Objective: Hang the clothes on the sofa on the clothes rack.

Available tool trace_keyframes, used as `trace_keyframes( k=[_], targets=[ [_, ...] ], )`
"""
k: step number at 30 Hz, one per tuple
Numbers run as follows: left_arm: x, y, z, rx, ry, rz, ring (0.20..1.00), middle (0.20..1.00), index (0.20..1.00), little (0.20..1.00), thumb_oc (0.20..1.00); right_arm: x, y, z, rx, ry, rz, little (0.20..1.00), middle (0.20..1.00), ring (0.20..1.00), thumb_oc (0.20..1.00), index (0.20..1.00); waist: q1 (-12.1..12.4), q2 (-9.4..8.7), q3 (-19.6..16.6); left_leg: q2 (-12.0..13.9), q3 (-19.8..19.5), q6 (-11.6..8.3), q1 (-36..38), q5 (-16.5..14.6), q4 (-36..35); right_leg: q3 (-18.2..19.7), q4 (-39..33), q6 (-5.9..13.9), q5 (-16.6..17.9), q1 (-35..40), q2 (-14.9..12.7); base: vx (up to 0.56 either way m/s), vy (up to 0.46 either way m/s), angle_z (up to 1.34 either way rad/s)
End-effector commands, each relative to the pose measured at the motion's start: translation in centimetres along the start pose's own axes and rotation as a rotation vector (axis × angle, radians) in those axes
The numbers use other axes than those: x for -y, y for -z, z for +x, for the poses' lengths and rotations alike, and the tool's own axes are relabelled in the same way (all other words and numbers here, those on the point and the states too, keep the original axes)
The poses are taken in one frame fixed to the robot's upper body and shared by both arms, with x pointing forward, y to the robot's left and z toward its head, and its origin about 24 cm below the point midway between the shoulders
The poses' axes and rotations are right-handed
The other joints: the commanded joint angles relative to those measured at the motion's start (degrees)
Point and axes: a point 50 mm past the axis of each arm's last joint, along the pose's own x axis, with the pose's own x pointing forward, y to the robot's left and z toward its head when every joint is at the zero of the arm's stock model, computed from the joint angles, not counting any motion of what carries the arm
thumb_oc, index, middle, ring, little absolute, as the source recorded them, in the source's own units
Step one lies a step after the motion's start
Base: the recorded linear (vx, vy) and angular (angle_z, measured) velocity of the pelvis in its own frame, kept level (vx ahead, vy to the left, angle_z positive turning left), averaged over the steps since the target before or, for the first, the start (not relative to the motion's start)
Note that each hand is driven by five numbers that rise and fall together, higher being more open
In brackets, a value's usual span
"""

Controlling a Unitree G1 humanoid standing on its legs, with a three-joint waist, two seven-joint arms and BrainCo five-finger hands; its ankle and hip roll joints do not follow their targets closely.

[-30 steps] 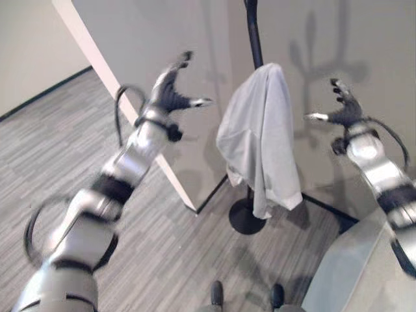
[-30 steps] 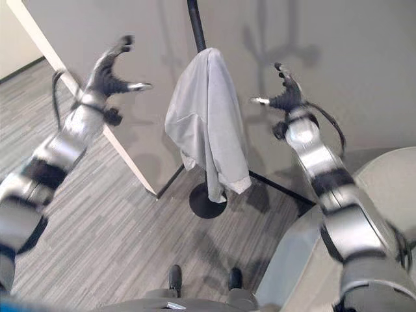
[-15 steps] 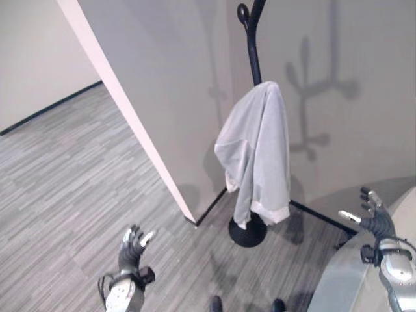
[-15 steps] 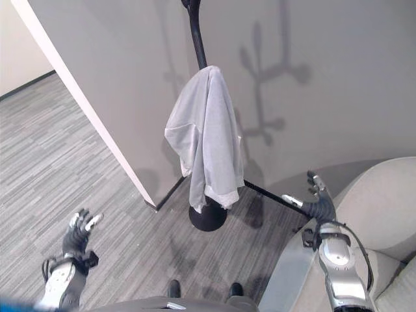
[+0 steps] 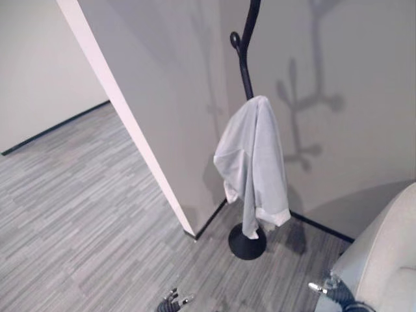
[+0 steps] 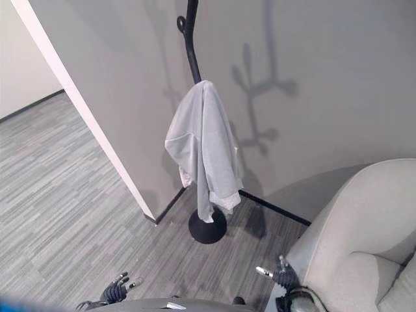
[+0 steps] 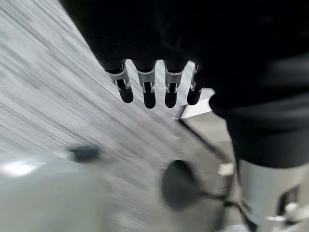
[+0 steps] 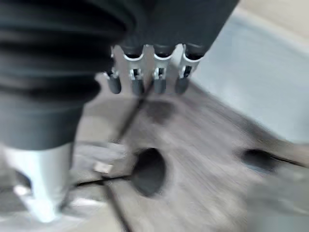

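Observation:
A light grey garment (image 5: 252, 156) hangs draped over a hook of the black clothes rack (image 5: 244, 65), which stands on a round black base (image 5: 247, 244) by the wall. The garment (image 6: 205, 146) hangs free of both hands. My left hand (image 6: 117, 289) is low at the bottom edge, open with nothing in it. My right hand (image 6: 278, 275) is low beside the sofa (image 6: 364, 221), fingers also spread and holding nothing. In the wrist views the left hand's fingers (image 7: 147, 89) and the right hand's fingers (image 8: 145, 72) stick out straight over the floor and the rack's base (image 8: 147, 171).
A white wall corner (image 5: 130, 123) juts out left of the rack. The beige sofa (image 5: 390, 260) fills the lower right. Grey striped carpet (image 5: 71, 195) stretches to the left.
Both arms have dropped from beside the hanging garment down to the bottom edge. The garment stays on the rack. The camera has tilted up a little.

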Motion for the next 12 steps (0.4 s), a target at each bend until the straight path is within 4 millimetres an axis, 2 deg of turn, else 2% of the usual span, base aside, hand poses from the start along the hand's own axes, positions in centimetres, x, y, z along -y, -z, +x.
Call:
trace_keyframes(
  k=[1, 3, 5, 6, 12],
  targets=[
    [-1.7, -1.9, 0.9, 0.011, -0.058, 0.055, 1.000, 1.000, 1.000, 1.000, 1.000, -0.8, -0.6, 1.0, -0.050, 0.016, 0.078, 1.000, 1.000, 1.000, 1.000, 1.000, 0.49, -3.60, 1.72, -2.41, -0.59, 1.56, 3.02, -5.80, 0.64, -2.63, 1.63, 3.27, -3.60, 1.01, -3.97, 0.00, 0.000, 0.00],
    [-1.7, -1.5, 0.9, -0.014, -0.058, 0.049, 1.000, 1.000, 1.000, 1.000, 1.000, -0.9, -0.4, 1.0, -0.071, 0.019, 0.094, 1.000, 1.000, 1.000, 1.000, 1.000, 0.47, -3.52, 1.66, -2.49, -0.59, 1.57, 3.14, -5.92, 0.64, -2.62, 1.66, 3.24, -3.67, 1.13, -3.99, 0.00, 0.000, 0.00],
    [-1.7, -0.3, 0.7, -0.081, -0.053, 0.054, 1.000, 1.000, 1.000, 1.000, 1.000, -1.2, 1.3, 0.7, -0.162, 0.021, 0.118, 1.000, 1.000, 1.000, 1.000, 1.000, 0.53, -3.37, 1.17, -2.51, -0.50, 1.58, 3.62, -6.21, 0.64, -2.81, 1.56, 3.13, -3.84, 1.68, -4.05, 0.05, 0.020, 0.01],
    [-1.8, 0.1, 0.6, -0.097, -0.055, 0.027, 1.000, 1.000, 1.000, 1.000, 1.000, -1.0, 1.5, 0.6, -0.176, 0.034, 0.168, 1.000, 1.000, 1.000, 1.000, 1.000, 0.49, -3.21, 0.93, -2.49, -0.43, 1.55, 4.14, -6.42, 0.64, -2.85, 1.57, 3.06, -3.98, 2.01, -4.05, 0.06, 0.023, 0.02],
    [-1.9, -0.5, 0.8, -0.073, -0.060, -0.012, 1.000, 1.000, 1.000, 1.000, 1.000, -1.1, 1.5, 0.7, -0.177, 0.031, 0.169, 1.000, 1.000, 1.000, 1.000, 1.000, 0.71, -3.30, 0.76, -2.39, -0.66, 1.40, 4.44, -6.36, 0.64, -3.34, 1.50, 2.98, -4.11, 2.56, -3.95, 0.02, 0.003, 0.06]
  ],
)
